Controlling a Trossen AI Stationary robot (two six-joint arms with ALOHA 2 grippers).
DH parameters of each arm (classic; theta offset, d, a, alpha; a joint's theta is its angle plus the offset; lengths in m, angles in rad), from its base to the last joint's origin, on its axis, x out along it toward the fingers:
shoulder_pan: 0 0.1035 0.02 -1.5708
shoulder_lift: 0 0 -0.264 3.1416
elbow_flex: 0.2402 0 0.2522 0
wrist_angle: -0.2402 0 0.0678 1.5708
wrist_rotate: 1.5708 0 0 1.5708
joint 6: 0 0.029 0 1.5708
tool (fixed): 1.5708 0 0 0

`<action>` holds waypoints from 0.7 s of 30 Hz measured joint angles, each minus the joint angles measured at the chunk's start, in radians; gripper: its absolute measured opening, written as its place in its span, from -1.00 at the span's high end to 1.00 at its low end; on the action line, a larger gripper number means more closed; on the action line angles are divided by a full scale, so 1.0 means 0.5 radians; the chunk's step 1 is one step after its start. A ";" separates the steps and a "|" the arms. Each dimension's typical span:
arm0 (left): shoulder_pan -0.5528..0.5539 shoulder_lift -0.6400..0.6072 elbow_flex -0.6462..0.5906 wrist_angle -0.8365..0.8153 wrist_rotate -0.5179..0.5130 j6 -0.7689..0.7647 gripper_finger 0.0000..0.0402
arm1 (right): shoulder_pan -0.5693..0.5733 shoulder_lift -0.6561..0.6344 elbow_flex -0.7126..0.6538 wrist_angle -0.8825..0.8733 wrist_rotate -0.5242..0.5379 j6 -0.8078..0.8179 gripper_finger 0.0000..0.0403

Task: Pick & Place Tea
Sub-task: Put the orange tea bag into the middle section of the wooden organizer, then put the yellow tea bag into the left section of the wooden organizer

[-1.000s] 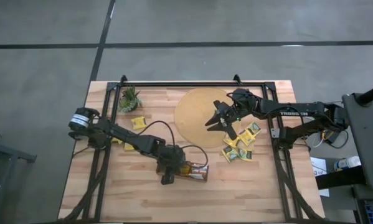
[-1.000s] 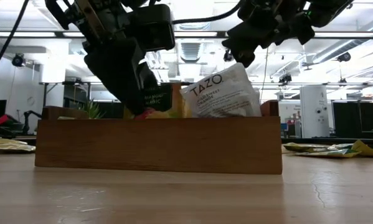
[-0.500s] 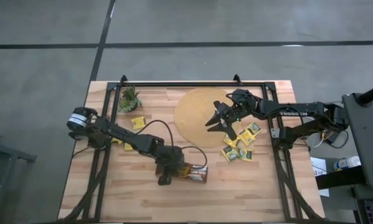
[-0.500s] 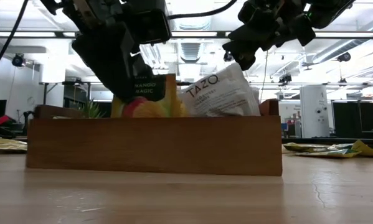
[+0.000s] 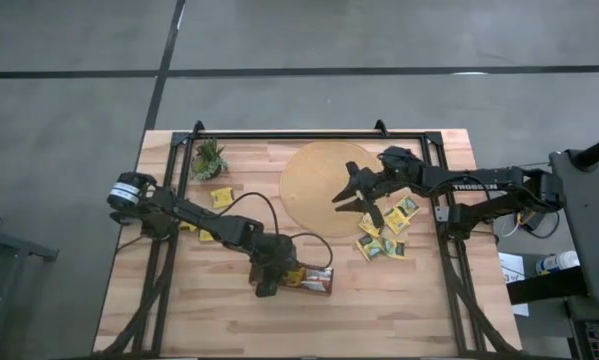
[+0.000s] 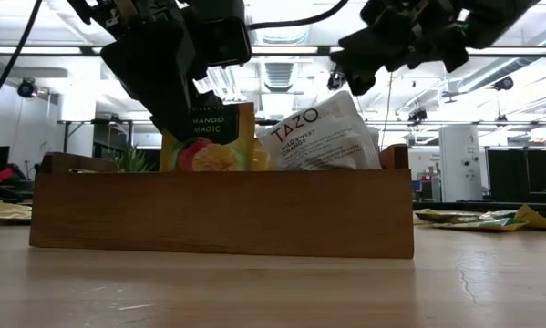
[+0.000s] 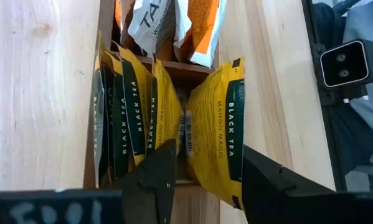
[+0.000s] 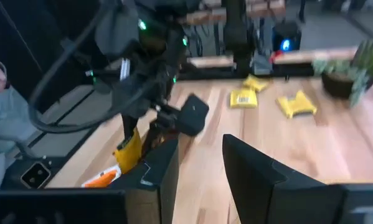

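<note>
Left pincer point(image 7: 202, 177): directly over the dark brown oblong wooden tray point(image 6: 222, 212), fingers spread; a yellow paper tea sachet point(image 7: 217, 127) stands in the gap between them with clearance on both sides, nothing pinched. Judged to be the release of a sachet into the tray.
Right pincer point(image 5: 349, 192): fingers spread and empty, hovering over the round tan mat point(image 5: 314, 185). The loose pile of yellow sachets point(image 5: 384, 232) lies just beside it on the table point(image 5: 229, 320); judged a pick not yet begun.
Tea in tray: flat square sachets filed on edge, close-packed, dark printed bands showing. A white crinkled sachet point(image 6: 323, 137) leans at the end farther from the left pincer.
Reason for stowage: standing on edge, each sachet props its neighbour, so many fit in the narrow tray.
Stray tea: three yellow sachets point(image 8: 270, 101) flat on the table, well apart from the right pincer, near the small green spiky plant point(image 5: 208, 158).
Materials: thin creased paper; smooth-walled tray; pale planked table.
</note>
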 joint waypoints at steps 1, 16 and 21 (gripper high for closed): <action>0.000 0.000 0.000 0.000 -0.001 -0.001 0.27 | 0.000 -0.031 -0.035 0.056 0.000 0.001 0.39; 0.043 -0.091 0.038 -0.305 -0.045 0.011 0.27 | -0.001 -0.685 -0.432 0.205 0.162 0.030 0.36; 0.041 -0.159 0.056 -0.320 -0.074 0.015 0.27 | 0.000 -0.779 -0.523 0.257 0.167 0.020 0.40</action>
